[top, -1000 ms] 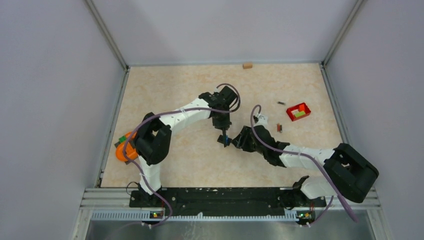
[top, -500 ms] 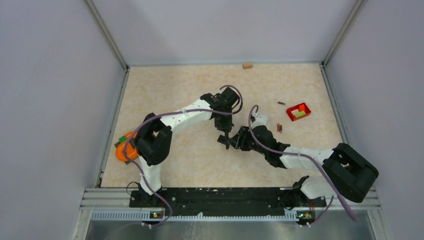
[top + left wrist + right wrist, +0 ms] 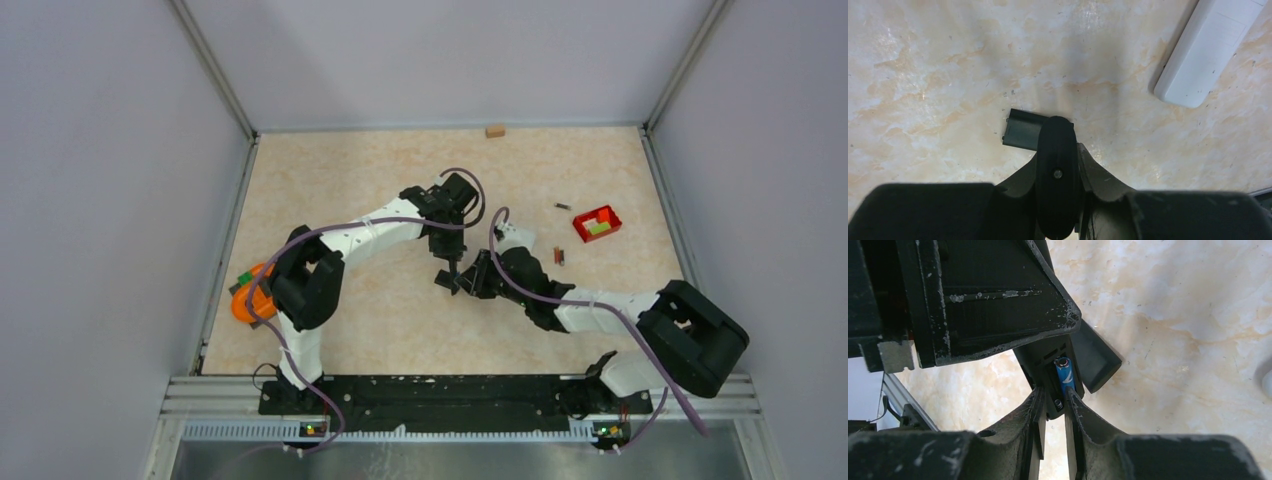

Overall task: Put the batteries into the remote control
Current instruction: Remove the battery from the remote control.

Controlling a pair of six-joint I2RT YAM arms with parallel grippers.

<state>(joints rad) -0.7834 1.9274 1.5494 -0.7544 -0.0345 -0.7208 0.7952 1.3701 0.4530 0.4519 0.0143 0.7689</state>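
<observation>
Blue cylindrical battery (image 3: pixel 1065 376) — black remote (image 3: pixel 1043 359)

The white remote (image 3: pixel 1205 52) runs off the left wrist view's top edge; the loose batteries (image 3: pixel 559 256) look too small for detail.

Left claw (image 3: pixel 450 279) clamped, pointing down — right claw (image 3: pixel 467 285) nearly closed, close beside.
</observation>
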